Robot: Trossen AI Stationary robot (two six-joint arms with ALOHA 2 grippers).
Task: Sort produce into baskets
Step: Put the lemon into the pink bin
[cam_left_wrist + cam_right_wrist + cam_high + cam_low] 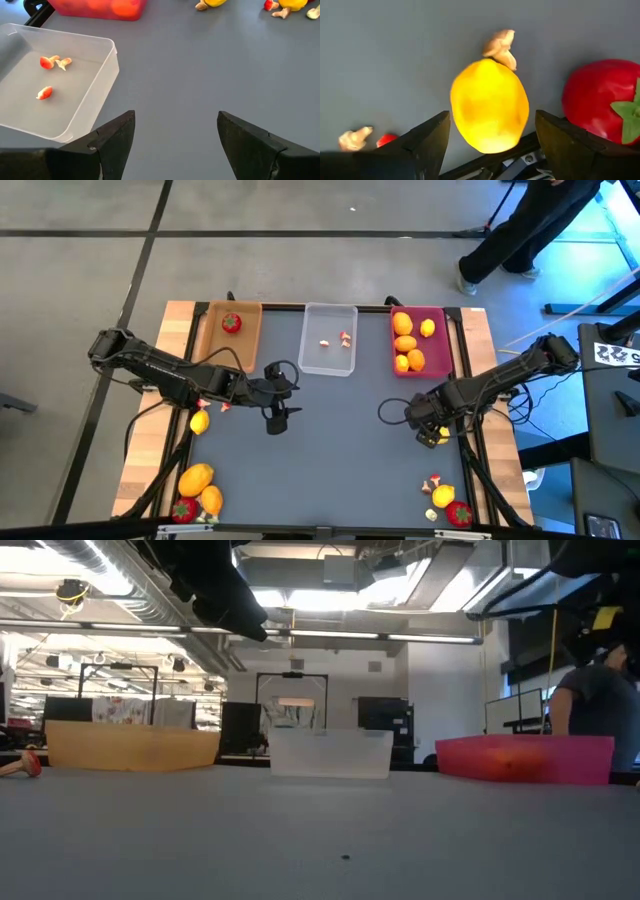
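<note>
Three baskets stand along the far edge: tan (248, 340) with one tomato (231, 323), clear (312, 358) with mushroom bits (49, 62), magenta (440, 352) with yellow and orange fruits (405, 343). My left gripper (276, 418) hangs open above the mat, just near of the clear basket (102, 75), with nothing between its fingers (175, 135). My right gripper (430, 435) is open and points down at the right side. In its wrist view a yellow lemon (490, 105) lies on the mat between the fingers, a mushroom (501, 44) and a tomato (600, 100) beside it.
Loose produce lies at the near left corner (196, 478) and near right corner (445, 498), and a lemon (200, 421) lies under the left arm. The grey mat's middle (340, 460) is free. A person (520, 230) stands beyond the far right corner.
</note>
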